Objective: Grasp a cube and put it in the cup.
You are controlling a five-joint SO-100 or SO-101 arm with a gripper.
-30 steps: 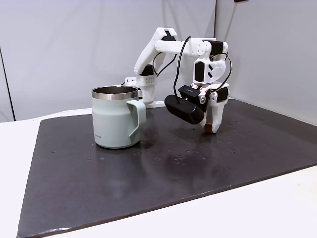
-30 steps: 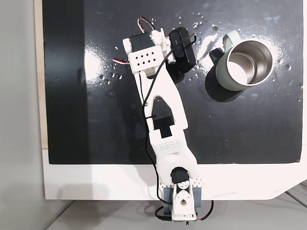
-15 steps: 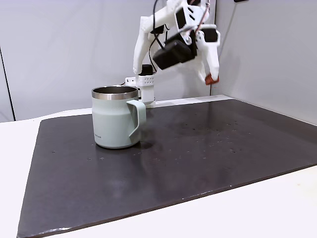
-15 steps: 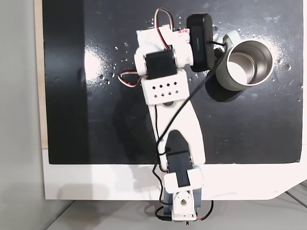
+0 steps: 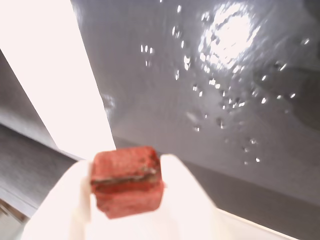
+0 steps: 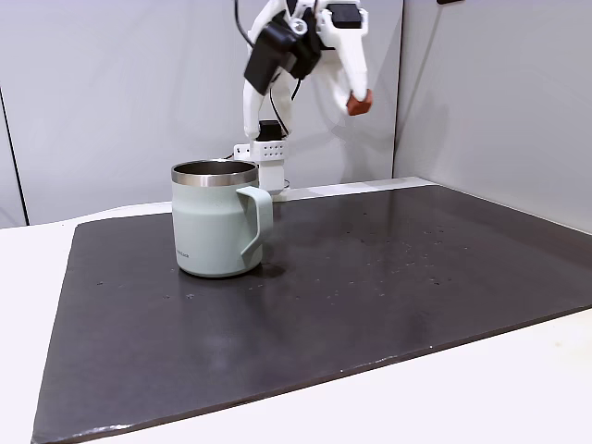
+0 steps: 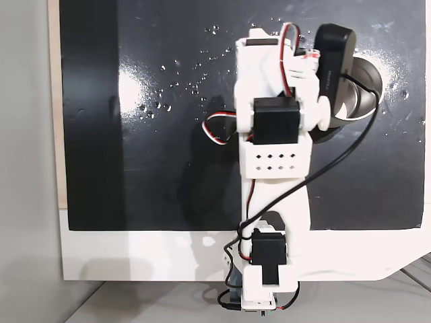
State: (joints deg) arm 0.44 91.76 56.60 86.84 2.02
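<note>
Cube held in tool, high above the counter

The tool (image 6: pixel 356 100) is clamped on the red-brown cube (image 6: pixel 359 101), gripped between its white fingers (image 5: pixel 187 200) in the wrist view. The green cup (image 6: pixel 219 220) stands upright on the dark mat (image 6: pixel 370 287), well below the cube and to its left in a fixed view. From above, the arm (image 7: pixel 273 128) covers part of the cup
</note>
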